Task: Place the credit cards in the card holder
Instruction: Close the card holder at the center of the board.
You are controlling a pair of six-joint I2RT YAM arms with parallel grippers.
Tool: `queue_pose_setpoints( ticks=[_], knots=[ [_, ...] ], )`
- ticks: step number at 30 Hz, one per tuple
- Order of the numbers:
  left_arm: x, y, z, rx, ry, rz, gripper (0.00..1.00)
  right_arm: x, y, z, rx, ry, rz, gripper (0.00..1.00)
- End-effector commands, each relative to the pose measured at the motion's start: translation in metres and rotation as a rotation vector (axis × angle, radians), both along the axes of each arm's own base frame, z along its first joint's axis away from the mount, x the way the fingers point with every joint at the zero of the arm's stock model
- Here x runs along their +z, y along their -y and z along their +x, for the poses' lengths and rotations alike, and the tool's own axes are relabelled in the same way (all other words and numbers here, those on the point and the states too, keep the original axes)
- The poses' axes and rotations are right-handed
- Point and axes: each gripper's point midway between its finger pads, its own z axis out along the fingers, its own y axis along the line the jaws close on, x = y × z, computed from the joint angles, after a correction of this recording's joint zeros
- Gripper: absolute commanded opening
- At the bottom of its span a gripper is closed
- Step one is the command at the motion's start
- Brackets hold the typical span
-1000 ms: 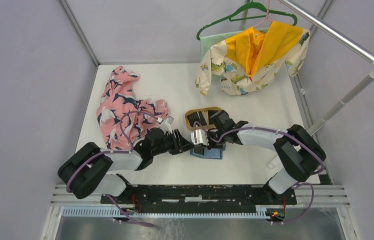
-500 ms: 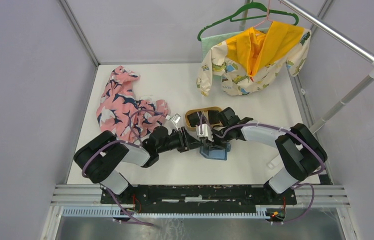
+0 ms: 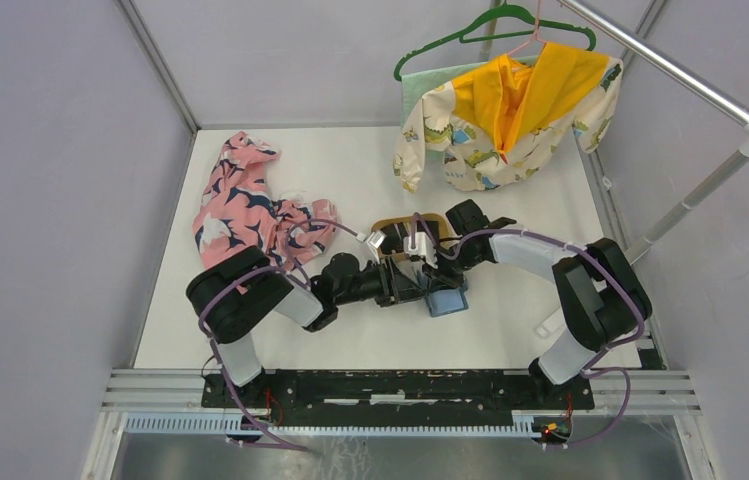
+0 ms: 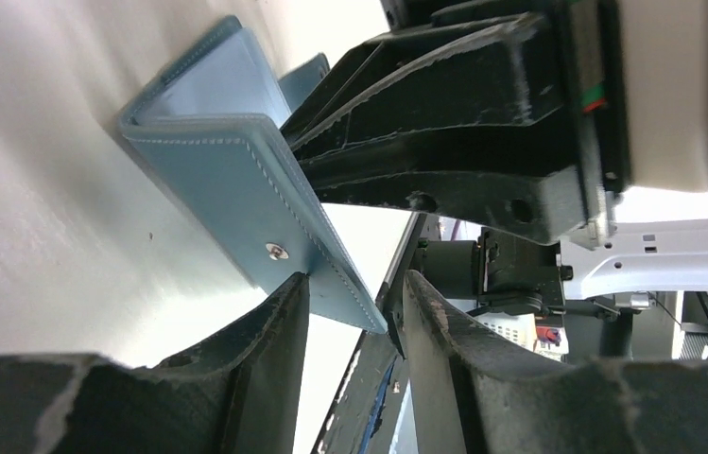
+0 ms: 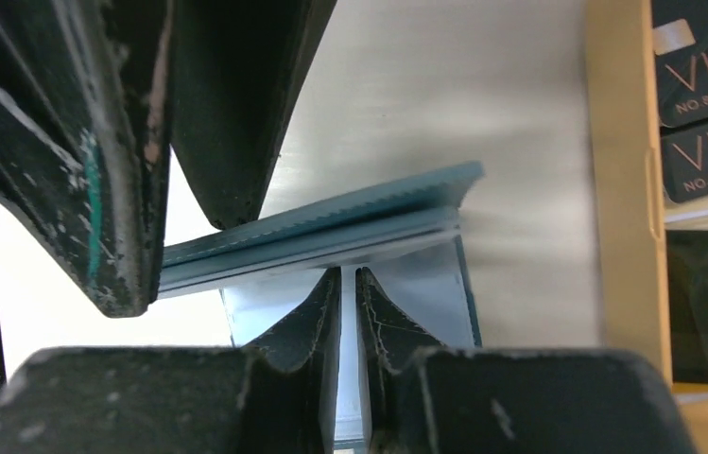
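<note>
Both arms have swung to the right since a second ago, and the wallet (image 3: pixel 447 301) has slid along the table with them, ending just below the wooden tray (image 5: pixel 622 189). The right gripper (image 5: pixel 350 279) is pinched nearly closed on a thin inner flap of the wallet. The left gripper (image 4: pixel 354 282) stands apart, straddling the outer flap with the snap rather than clamping it.

If the arms pull unevenly, I'd expect that thin flap to slip free and the wallet to fold shut. Neither arm is free to fetch a card.

I count one wallet, one tray and two cards (image 5: pixel 704 66) marked VIP in it. A dark shape below them may be a third.
</note>
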Motion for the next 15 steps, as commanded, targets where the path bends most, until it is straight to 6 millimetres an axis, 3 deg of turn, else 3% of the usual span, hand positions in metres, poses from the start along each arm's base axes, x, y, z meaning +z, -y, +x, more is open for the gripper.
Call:
queue_pose_setpoints(
  ticks=[1, 9, 15],
  knots=[
    [0.017, 0.018, 0.005, -0.017, 0.023, -0.068, 0.48, 0.017, 0.007, 0.008, 0.035, 0.041, -0.006, 0.16],
    [0.013, 0.029, 0.015, -0.006, 0.036, -0.025, 0.49, 0.032, 0.032, 0.021, 0.007, 0.138, -0.06, 0.17],
    [0.016, 0.037, 0.023, -0.008, 0.062, -0.003, 0.49, 0.048, 0.049, 0.042, -0.093, 0.231, -0.054, 0.18]
  ],
)
